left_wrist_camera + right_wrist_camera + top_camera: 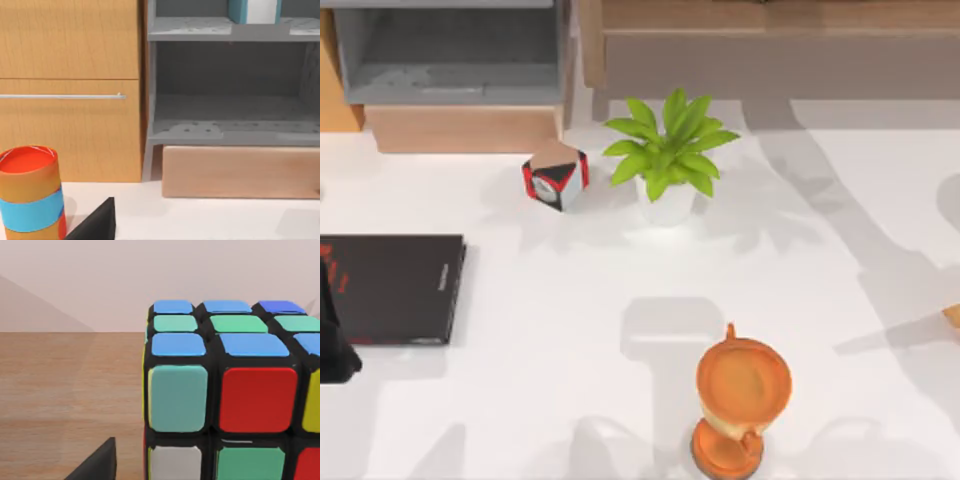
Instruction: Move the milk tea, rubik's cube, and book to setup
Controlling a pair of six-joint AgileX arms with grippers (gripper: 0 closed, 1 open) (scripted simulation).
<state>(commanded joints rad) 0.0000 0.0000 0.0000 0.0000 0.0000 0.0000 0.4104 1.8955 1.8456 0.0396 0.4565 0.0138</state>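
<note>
Listing from above: white desk [550,330]; a black book [390,288] with red lettering lying flat at its left edge; a small red, black and white box [556,176] standing on a corner toward the back; a potted plant [666,160] just right of that box; an orange trophy [740,395] near the front, right of centre. A dark part of my left arm [335,340] sits at the left edge, overlapping the black book's front corner. At the back stand a grey shelf unit [450,60] on a pale wood base [465,128] and, to its right, a long wooden surface [780,20]. My left wrist view faces that shelf unit [230,95], with a wooden cabinet [70,90] bearing a metal handle [62,96] beside it. The book [253,10], teal-covered with white page edges, stands upright on the upper shelf; its top is cut off. The milk tea [31,192], an orange cup with a blue band and red top, stands on the desk in front of the cabinet. My right wrist view has the cube [230,390] close up, resting on a wooden surface [65,400]. Whether either arm's jaws are open or closed, and whether they hold anything, I cannot tell.
</note>
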